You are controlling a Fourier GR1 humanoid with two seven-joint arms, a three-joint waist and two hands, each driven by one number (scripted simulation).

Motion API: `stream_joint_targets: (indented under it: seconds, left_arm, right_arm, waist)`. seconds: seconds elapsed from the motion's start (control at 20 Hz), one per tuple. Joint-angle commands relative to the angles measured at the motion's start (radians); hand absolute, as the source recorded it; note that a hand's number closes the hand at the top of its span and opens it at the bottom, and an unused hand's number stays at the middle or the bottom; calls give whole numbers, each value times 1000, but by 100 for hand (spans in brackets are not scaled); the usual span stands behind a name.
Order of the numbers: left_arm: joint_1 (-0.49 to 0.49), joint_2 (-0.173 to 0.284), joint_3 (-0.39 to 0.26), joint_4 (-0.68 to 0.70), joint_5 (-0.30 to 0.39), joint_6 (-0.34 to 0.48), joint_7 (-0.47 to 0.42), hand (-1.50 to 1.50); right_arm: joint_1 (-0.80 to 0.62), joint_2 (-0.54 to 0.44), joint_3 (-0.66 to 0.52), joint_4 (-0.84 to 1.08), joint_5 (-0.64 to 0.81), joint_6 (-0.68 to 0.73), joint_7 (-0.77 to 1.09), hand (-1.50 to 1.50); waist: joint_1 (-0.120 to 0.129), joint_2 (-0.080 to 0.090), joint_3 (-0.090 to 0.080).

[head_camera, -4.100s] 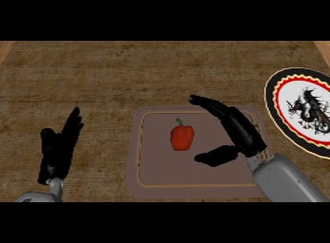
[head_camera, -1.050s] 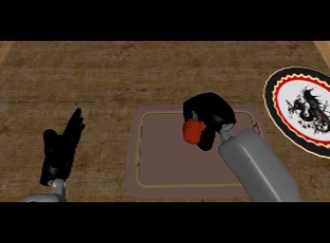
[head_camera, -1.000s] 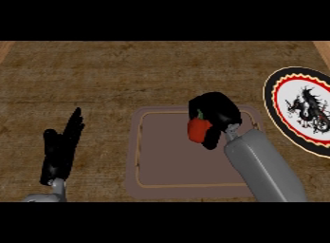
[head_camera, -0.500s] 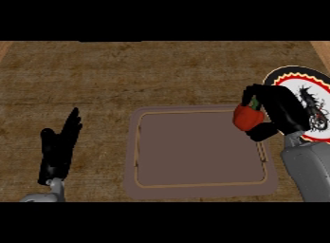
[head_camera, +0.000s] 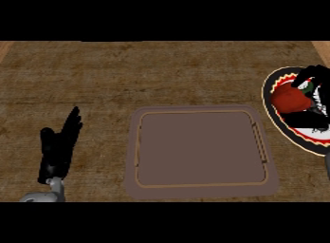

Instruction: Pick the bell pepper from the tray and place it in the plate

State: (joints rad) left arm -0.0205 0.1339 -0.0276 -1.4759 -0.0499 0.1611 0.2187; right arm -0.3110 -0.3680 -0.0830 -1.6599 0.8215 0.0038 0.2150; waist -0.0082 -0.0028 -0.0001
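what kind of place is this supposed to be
Most likely a kitchen counter set for a tabletop food task. A brown wood-grain counter carries a flat tray and a decorated plate, and the right hand holds a red bell pepper over that plate.

Right robot hand curled closed at right edge, left robot hand resting, fingers straight
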Motion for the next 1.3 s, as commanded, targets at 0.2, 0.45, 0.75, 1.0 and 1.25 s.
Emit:
stream_joint_targets:
  seconds: [0.2, 0.45, 0.75, 1.0, 1.25]
  left_arm:
    - [49, -36, -33, -37, -52, 30, -14, 0]
    - [0, -38, -21, -31, -48, 18, 13, 0]
    - [-39, -30, -11, -13, -56, 4, 45, 0]
    - [2, -28, -9, -10, -31, -26, 0, 0]
    - [-53, -13, 16, 6, -34, -22, 21, 0]
  right_arm:
    - [-51, -64, -160, 199, -50, -29, -70, 150]
    - [-104, -119, -221, 396, -73, -39, -150, 150]
    - [-209, -165, -219, 697, -15, -108, -245, 150]
    - [-287, -225, -218, 912, -45, 40, -308, 150]
    - [-326, -256, -177, 1084, -4, 130, -341, 150]
  waist:
    - [13, 3, 0]
    - [13, 5, 0]
    - [19, 6, 1]
    - [30, 10, 1]
    - [33, 12, 1]
